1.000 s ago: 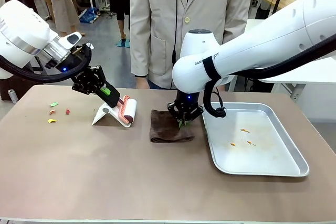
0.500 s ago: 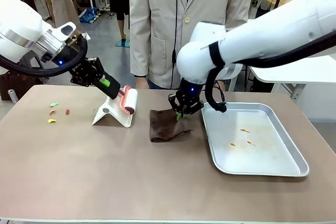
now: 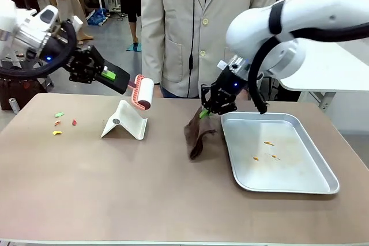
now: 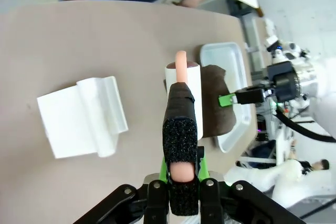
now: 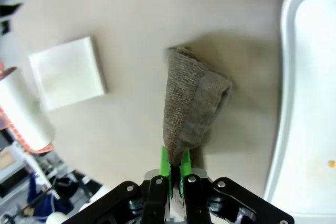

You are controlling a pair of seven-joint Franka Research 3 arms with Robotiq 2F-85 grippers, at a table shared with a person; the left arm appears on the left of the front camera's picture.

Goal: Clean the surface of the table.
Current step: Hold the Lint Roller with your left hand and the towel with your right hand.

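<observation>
The left end effector (image 3: 122, 82) is clamping a roller (image 3: 143, 92) above the stand (image 3: 124, 120) near the table's (image 3: 144, 188) far edge. The right end effector (image 3: 206, 112) is pinching a cloth (image 3: 198, 133) hanging beside the tray (image 3: 288, 172); scraps (image 3: 57, 123) are lying near the left edge.

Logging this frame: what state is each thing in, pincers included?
Lint roller: held in the air.
White stand: empty, on the table.
Left pincer: shut on the roller's handle.
Brown cloth: hanging, lower end at the table top.
Right pincer: shut on the cloth's upper edge.
Tray: flat on the table, a few orange scraps inside.
Paper scraps: loose on the table, left side.
</observation>
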